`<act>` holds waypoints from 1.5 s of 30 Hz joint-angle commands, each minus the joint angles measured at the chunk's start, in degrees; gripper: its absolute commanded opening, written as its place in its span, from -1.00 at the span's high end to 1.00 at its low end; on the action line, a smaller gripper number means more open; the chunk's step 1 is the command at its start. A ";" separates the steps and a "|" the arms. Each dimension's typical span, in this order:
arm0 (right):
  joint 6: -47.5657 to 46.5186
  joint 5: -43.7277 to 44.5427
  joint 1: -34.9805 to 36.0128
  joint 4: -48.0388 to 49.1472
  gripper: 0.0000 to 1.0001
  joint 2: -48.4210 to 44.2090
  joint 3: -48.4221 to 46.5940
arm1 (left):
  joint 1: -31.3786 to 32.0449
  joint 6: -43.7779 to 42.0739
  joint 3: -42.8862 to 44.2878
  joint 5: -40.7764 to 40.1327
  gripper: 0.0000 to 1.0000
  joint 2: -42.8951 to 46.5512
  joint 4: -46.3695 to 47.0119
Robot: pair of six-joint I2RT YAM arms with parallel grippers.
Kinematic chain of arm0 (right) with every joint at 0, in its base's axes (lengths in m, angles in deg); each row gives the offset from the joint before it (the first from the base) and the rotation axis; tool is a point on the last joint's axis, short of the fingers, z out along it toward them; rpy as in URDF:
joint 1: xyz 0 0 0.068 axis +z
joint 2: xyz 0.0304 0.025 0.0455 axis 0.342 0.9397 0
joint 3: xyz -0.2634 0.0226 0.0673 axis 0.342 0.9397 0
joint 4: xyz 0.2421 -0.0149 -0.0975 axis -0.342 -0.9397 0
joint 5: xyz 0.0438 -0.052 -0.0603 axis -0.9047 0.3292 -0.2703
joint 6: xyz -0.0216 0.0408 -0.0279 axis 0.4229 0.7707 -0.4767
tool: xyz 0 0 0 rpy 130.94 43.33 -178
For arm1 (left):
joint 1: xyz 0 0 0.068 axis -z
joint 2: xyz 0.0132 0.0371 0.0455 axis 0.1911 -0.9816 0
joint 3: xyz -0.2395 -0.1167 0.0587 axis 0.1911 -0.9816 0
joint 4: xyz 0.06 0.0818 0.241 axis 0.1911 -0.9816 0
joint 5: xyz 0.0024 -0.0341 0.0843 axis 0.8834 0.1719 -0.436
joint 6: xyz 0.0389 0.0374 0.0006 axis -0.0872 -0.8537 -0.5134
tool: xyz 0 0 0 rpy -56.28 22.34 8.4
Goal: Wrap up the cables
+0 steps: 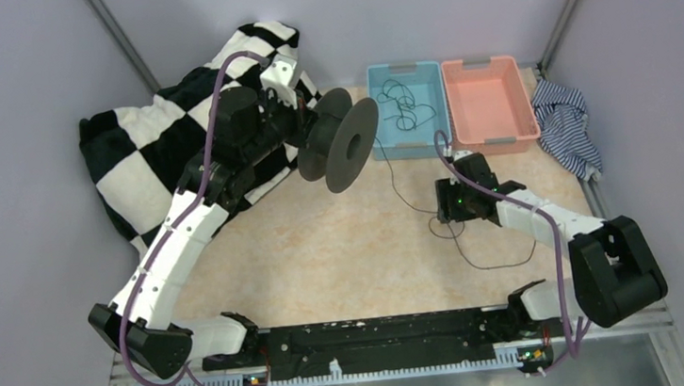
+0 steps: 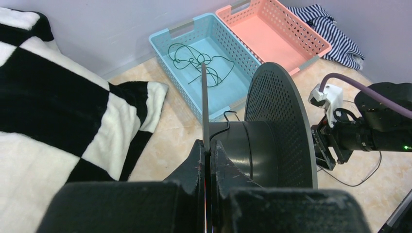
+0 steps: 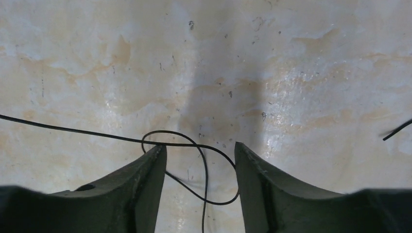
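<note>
My left gripper [image 1: 299, 128] is raised above the table and shut on the thin near flange [image 2: 205, 107] of a dark round spool [image 1: 338, 138], which it holds on edge. One thin black cable [image 1: 402, 190] trails from the spool hub [image 2: 243, 145] down across the table to my right gripper [image 1: 448, 204]. In the right wrist view that cable [image 3: 184, 141] forms a small loop lying on the table between the fingers. The right gripper [image 3: 199, 145] stands open, low over the loop, and its jaws do not pinch the cable. More cables [image 1: 401, 107] lie tangled in the blue basket [image 1: 380, 137].
A pink basket [image 1: 492, 141] stands beside the blue one at the back. A striped cloth [image 1: 566, 119] lies at the right wall. A black-and-white checkered blanket [image 1: 141, 165] covers the back left. Slack cable [image 1: 497, 265] curls on the table toward the right arm's base.
</note>
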 commanded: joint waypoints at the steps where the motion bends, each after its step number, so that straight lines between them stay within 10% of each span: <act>1: 1.64 -0.22 0.36 2.79 0.00 2.04 -1.00 | 0.00 0.69 3.27 -2.25 1.00 2.47 6.65; 10: 3.26 -2.93 0.28 2.84 -0.24 2.54 0.44 | 0.00 1.05 2.81 -5.05 1.00 3.30 8.89; 14: 4.71 -2.57 0.27 4.62 0.24 1.38 1.11 | 0.02 0.93 2.92 -4.74 1.00 3.30 8.97; 17: 4.83 -3.09 0.27 4.05 0.99 0.31 0.13 | 0.03 0.91 3.10 -5.89 1.00 3.25 8.75; 31: 4.89 -9.07 13.08 -7.91 1.00 -9.79 -10.02 | -0.40 18.45 -1.10 -22.40 1.00 2.16 18.74; 45: -2.22 -19.25 27.39 -28.05 1.00 -9.97 -31.66 | -0.53 9.92 -5.78 -40.63 1.00 -2.49 26.79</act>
